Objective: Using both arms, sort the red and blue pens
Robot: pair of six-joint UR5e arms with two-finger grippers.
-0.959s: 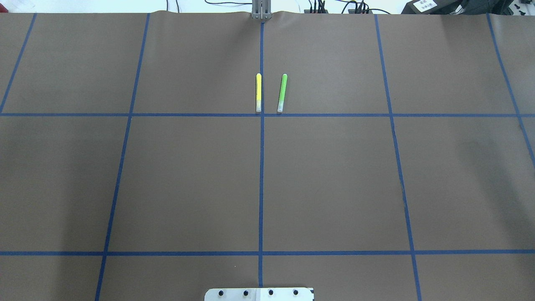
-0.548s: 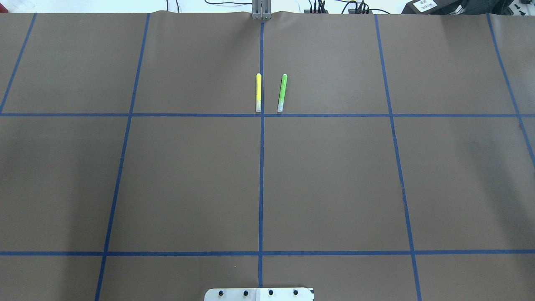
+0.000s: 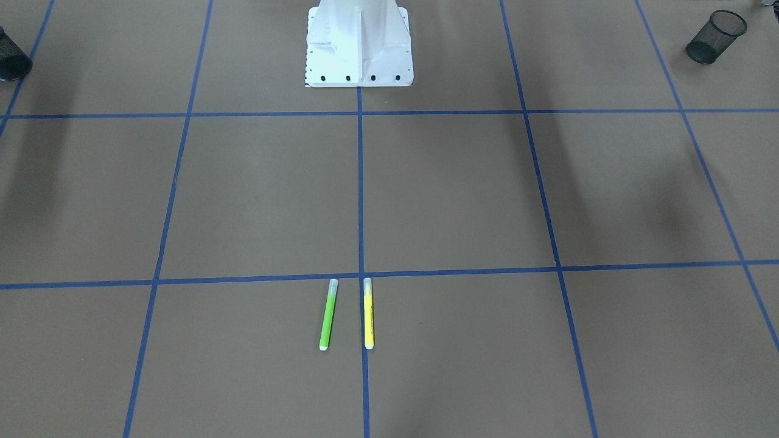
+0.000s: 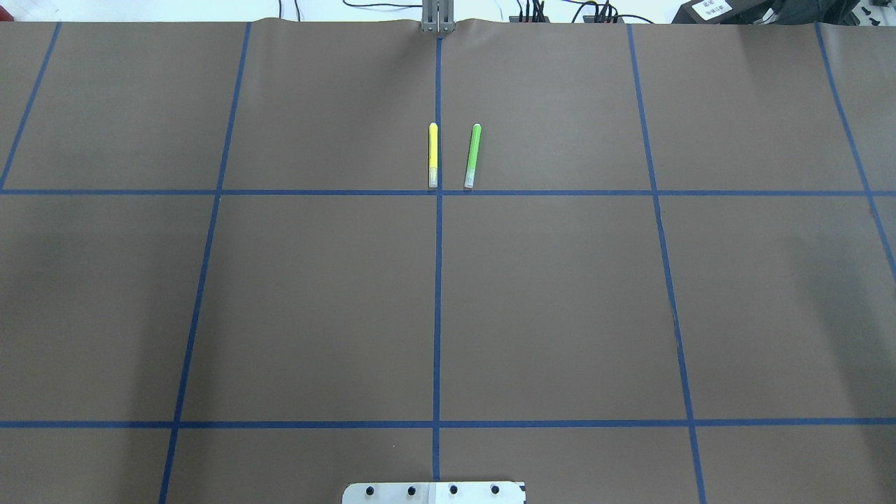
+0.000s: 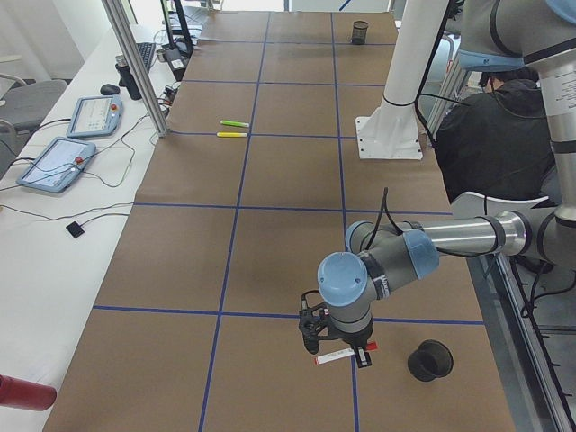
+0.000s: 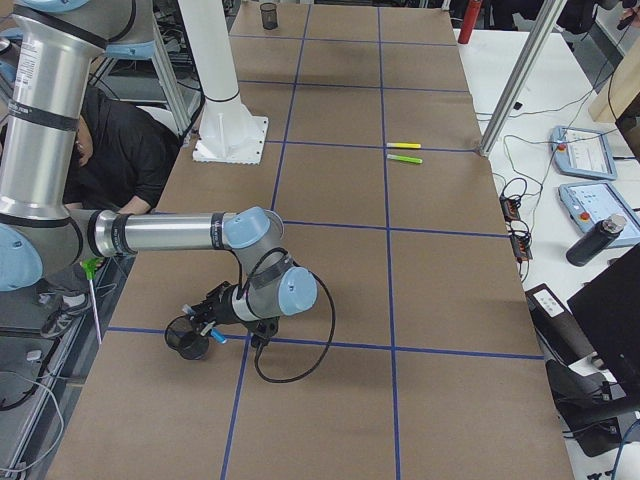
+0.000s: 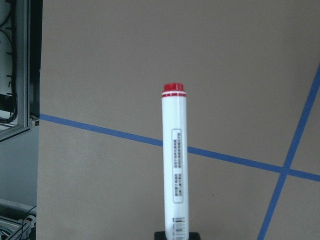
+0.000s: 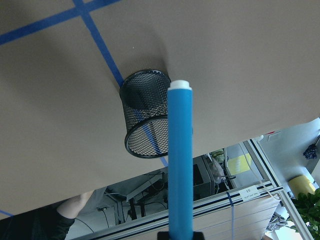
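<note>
The red pen, white-barrelled with a red end, sticks out from my left gripper, which is shut on its lower end. In the exterior left view that gripper holds the pen level, well above the table, just left of a black mesh cup. My right gripper is shut on the blue pen, whose white end points at a second black mesh cup. In the exterior right view the right gripper hovers beside that cup.
A yellow marker and a green marker lie side by side at the far middle of the brown, blue-taped table. The white pedestal base stands at the near middle. A person in black sits behind the robot.
</note>
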